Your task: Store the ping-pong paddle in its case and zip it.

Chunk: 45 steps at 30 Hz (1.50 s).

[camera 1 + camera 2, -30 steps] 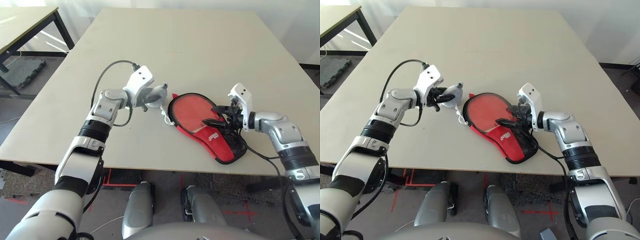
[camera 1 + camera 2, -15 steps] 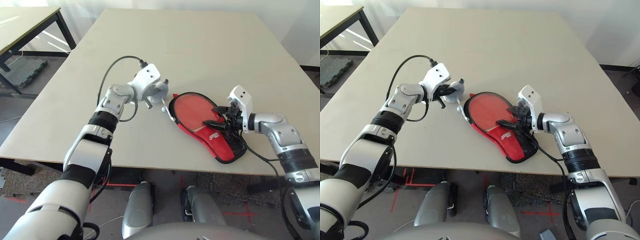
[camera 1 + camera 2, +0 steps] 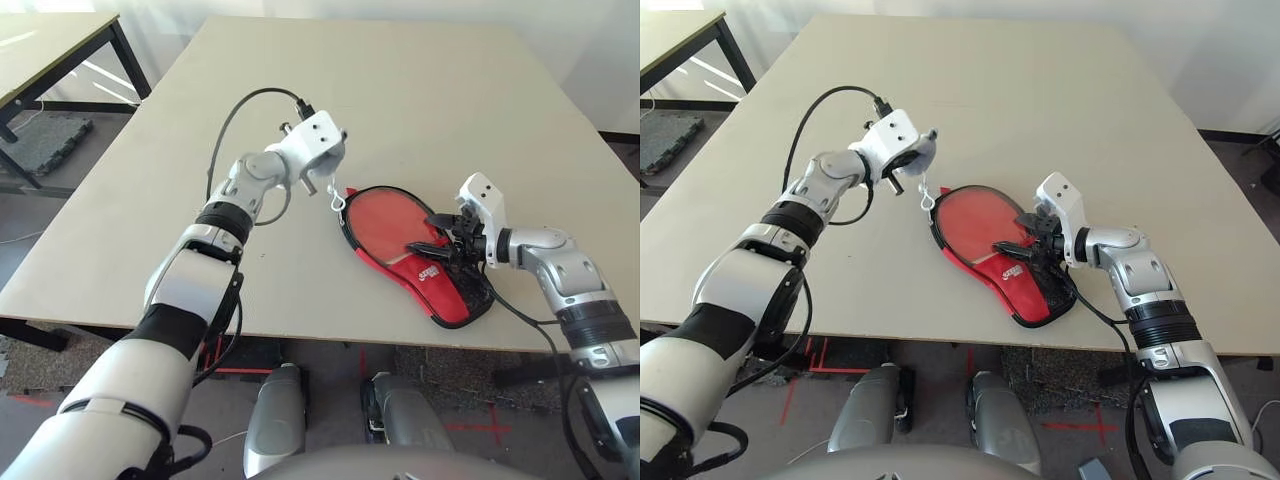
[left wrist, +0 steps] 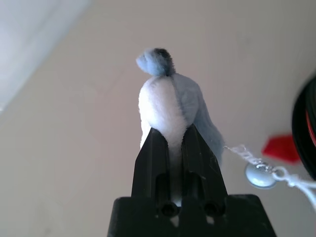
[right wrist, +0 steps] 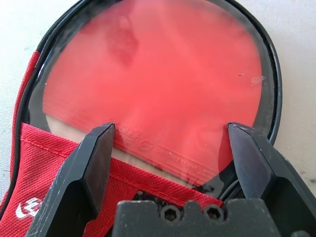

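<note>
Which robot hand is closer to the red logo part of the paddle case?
Right. The right gripper is open over the case beside its red panel; the left gripper is beyond the round end, pinching the fluffy wad.

The paddle lies flat inside its case, red face up under the clear window, just ahead of my right claw, whose spread fingers straddle it.

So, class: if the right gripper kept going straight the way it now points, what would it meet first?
Most likely the case lying just ahead. The open right gripper points down at its clear window, with the red paddle underneath. How much gap remains above the window is hard to judge.
</note>
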Motion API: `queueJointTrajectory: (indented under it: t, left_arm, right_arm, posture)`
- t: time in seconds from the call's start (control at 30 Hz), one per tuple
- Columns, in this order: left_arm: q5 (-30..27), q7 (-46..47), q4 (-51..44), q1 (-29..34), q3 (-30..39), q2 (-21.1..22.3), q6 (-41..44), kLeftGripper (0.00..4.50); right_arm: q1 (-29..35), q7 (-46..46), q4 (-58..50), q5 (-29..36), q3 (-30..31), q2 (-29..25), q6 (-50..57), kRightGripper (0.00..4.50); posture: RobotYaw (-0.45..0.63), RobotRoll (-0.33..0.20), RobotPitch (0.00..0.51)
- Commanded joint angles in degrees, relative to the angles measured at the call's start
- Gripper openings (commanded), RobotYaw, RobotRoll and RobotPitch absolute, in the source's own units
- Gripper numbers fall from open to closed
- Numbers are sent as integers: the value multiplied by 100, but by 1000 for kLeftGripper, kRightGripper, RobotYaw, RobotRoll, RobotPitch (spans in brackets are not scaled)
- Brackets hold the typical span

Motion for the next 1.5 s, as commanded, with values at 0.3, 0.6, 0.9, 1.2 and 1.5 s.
queueJointTrajectory:
  t: [0.3,0.6,0.9,1.2,1.5]
  left_arm:
    - [538,1320,488,-597,-55,-541,-565,4]
    - [808,1003,556,-540,-230,-978,-793,4]
    - [812,-16,469,-173,-353,-1417,-965,4]
    - [666,-335,397,-41,-276,-1523,-963,2940]
    - [324,-636,257,-94,90,-1476,-843,4486]
  right_arm:
    - [321,15,155,-140,222,14,316,4500]
    - [396,-15,17,-128,201,35,395,4500]
    - [337,-19,74,-133,205,58,375,4500]
    - [254,-24,179,-146,214,88,338,4500]
    - [188,-18,304,-176,238,129,274,4500]
  posture:
    - [45,0,108]
    - [41,0,111]
    - [46,0,111]
    - [47,0,107]
    - [58,0,98]
